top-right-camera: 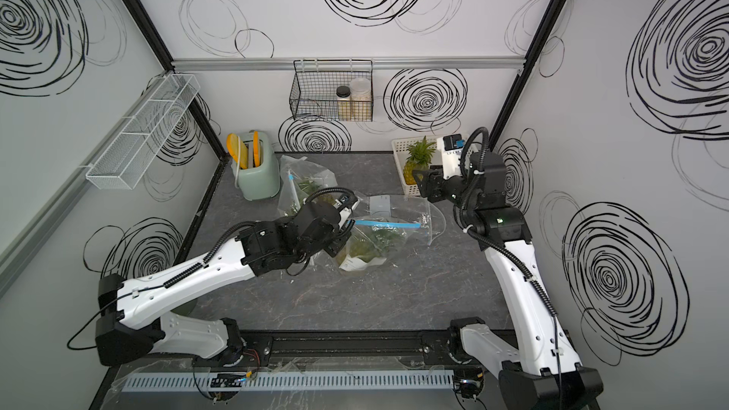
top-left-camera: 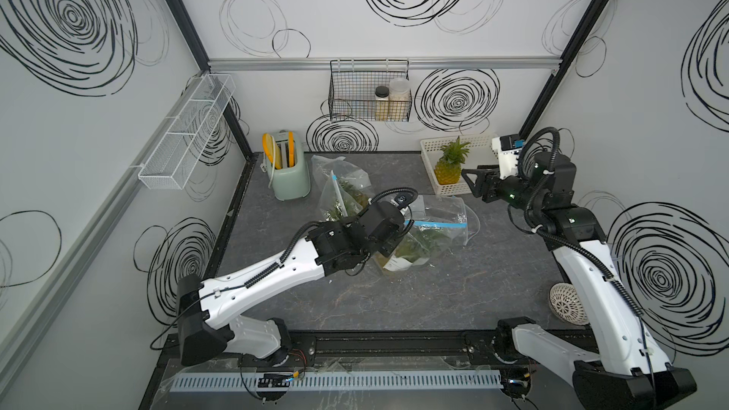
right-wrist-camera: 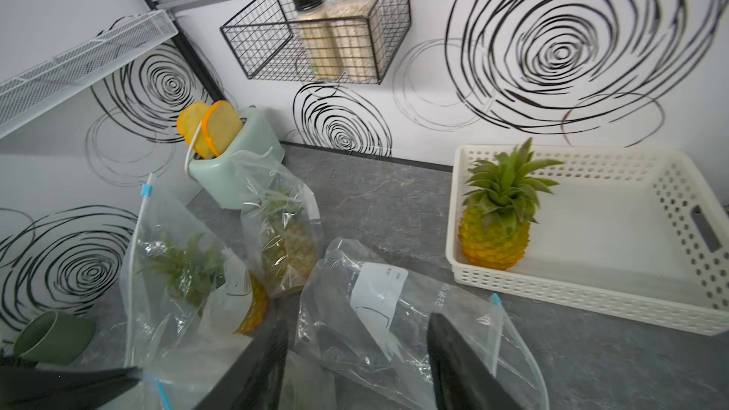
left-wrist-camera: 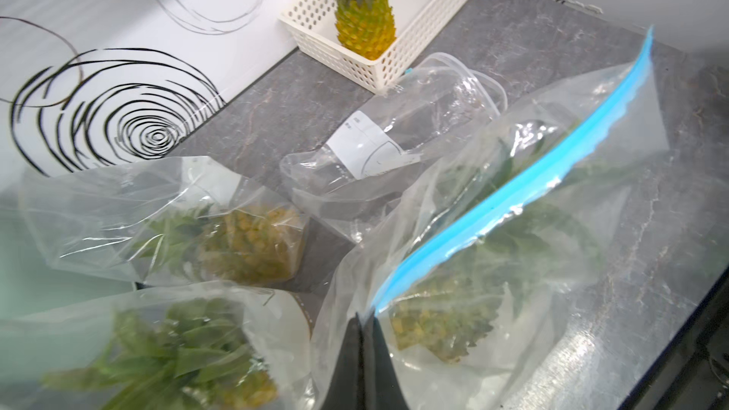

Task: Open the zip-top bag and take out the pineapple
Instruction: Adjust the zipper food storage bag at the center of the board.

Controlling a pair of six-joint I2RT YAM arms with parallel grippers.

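The left end effector (left-wrist-camera: 365,335) is clamping shut on the zip-top bag (top-left-camera: 432,240), gripping it at one end of its blue zip strip (top-left-camera: 434,225). The pineapple (left-wrist-camera: 442,325) is lying inside this bag, near the middle of the bench (top-left-camera: 434,293). The right end effector (top-left-camera: 470,181) is hovering with its jaws apart, gripping nothing, just beside the white basket (top-left-camera: 428,151), where a second pineapple (top-left-camera: 447,173) is standing upright.
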